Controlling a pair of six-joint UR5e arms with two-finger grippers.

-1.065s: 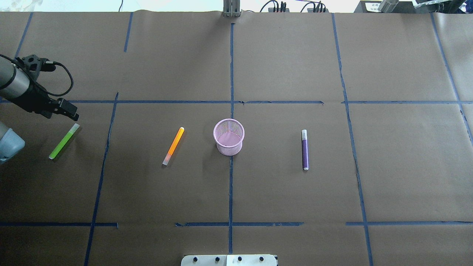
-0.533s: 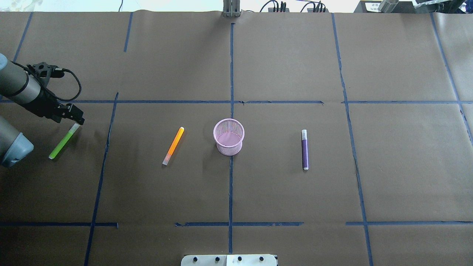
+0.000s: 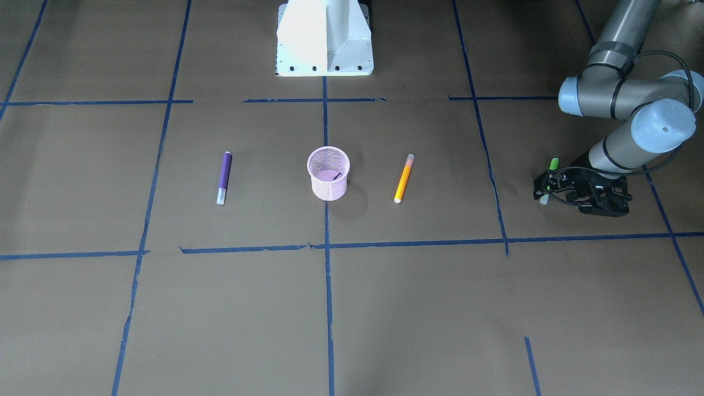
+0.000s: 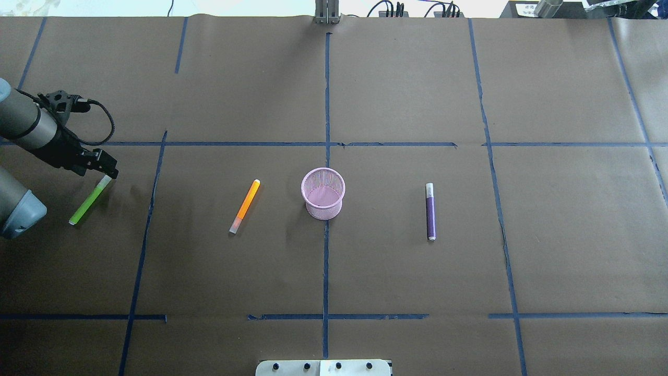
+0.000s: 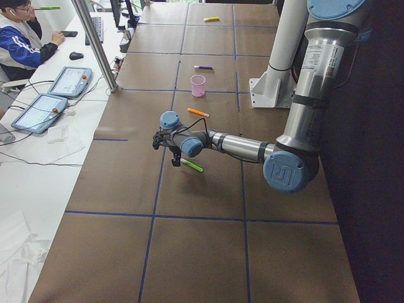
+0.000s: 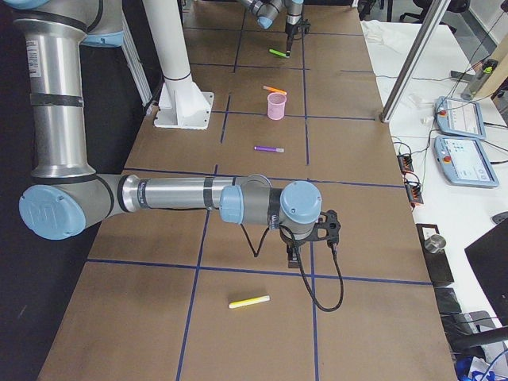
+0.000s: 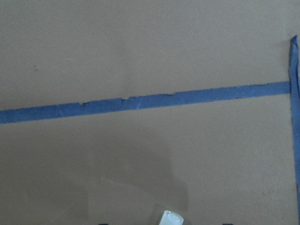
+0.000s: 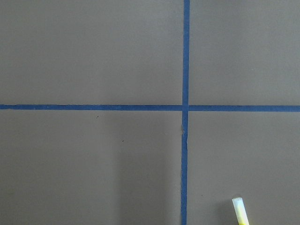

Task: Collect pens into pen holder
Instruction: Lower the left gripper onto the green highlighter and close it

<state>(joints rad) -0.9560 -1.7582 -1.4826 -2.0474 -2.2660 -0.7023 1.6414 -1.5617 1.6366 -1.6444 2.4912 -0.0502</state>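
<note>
brown paper [image 4: 396,271] | blue tape grid [image 4: 325,261] | seated operator [image 5: 17,44] | tablet [image 5: 68,81] | keyboard [image 5: 96,28]

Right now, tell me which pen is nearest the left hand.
The green pen: its pale cap sits right at the left hand. The orange pen and purple pen lie far off, either side of the holder.

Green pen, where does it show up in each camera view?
Front-facing: pen far right, partly hidden by the left end effector.
Overhead: pen far left.
Exterior left: pen just left of centre.
Exterior right: pen at the top, far end.
Left wrist: only its pale cap, bottom edge.
Right wrist: not in it.
Shared landmark: pink pen holder, in all four exterior views.
</note>
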